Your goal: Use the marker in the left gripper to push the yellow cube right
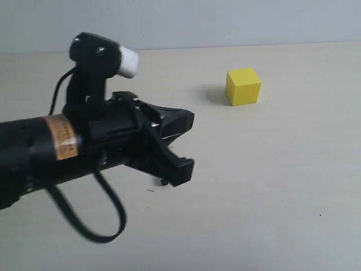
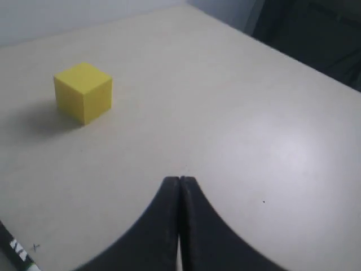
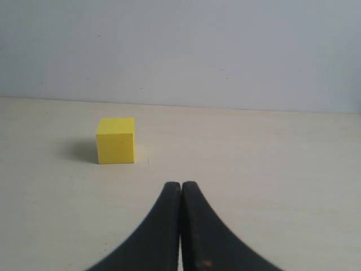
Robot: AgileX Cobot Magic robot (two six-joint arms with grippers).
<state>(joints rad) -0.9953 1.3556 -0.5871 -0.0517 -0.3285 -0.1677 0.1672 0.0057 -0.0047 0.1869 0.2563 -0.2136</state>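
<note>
The yellow cube stands on the pale table, far right of my left gripper. In the left wrist view the cube is well ahead of the left gripper, whose black jaws are pressed together with nothing between them. Only a sliver of a slim dark thing with white print, seemingly the marker, shows on the table at the frame's corner, outside the jaws. My right gripper is shut and empty, with the cube some way ahead of it.
The left arm's black body and looping cable fill the left side of the exterior view. A pale wall runs behind the table. The table's far edge and a dark area show in the left wrist view.
</note>
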